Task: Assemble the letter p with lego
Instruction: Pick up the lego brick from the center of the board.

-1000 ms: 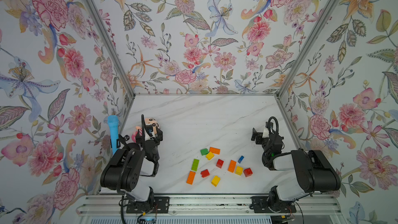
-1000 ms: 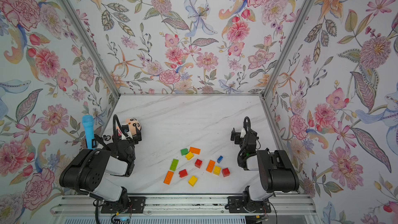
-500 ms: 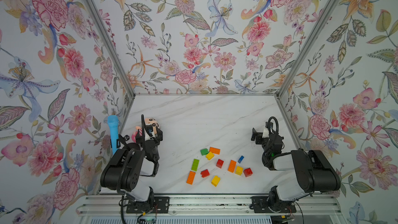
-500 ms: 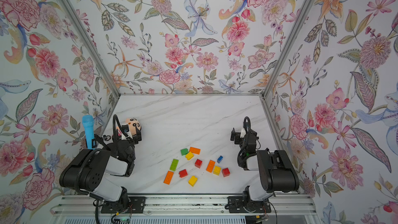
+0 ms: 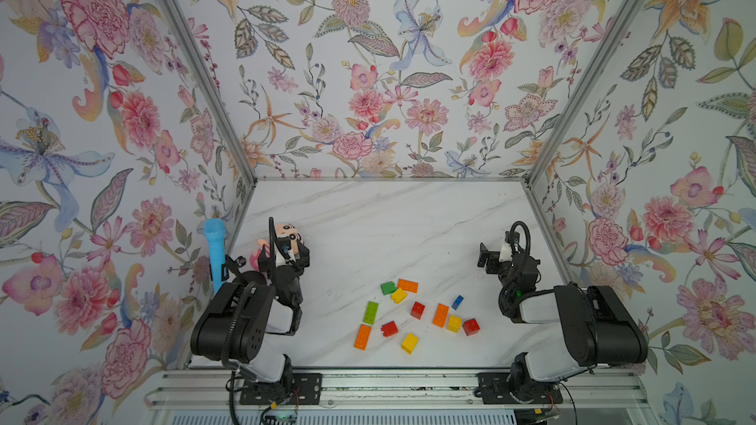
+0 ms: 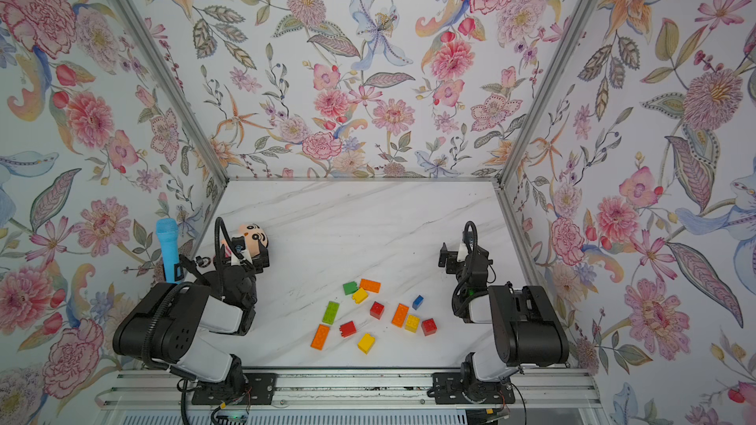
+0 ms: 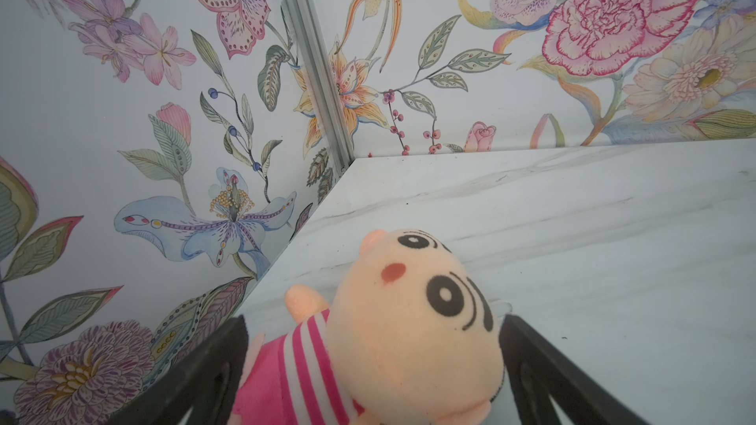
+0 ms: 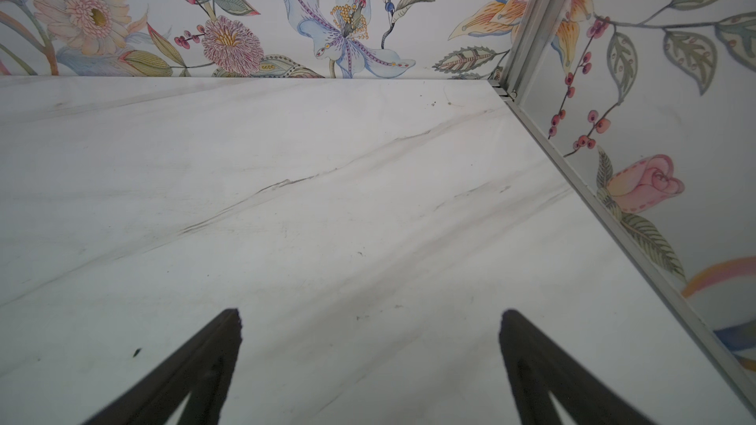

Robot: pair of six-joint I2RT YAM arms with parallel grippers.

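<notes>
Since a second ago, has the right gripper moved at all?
No. In a top view the right gripper, open, sits in the same spot, with the same gap to the metal rail beside it.

marble table [image 5: 388,218]: scattered lego [image 5: 440,315], plush doll [image 5: 283,232]
</notes>
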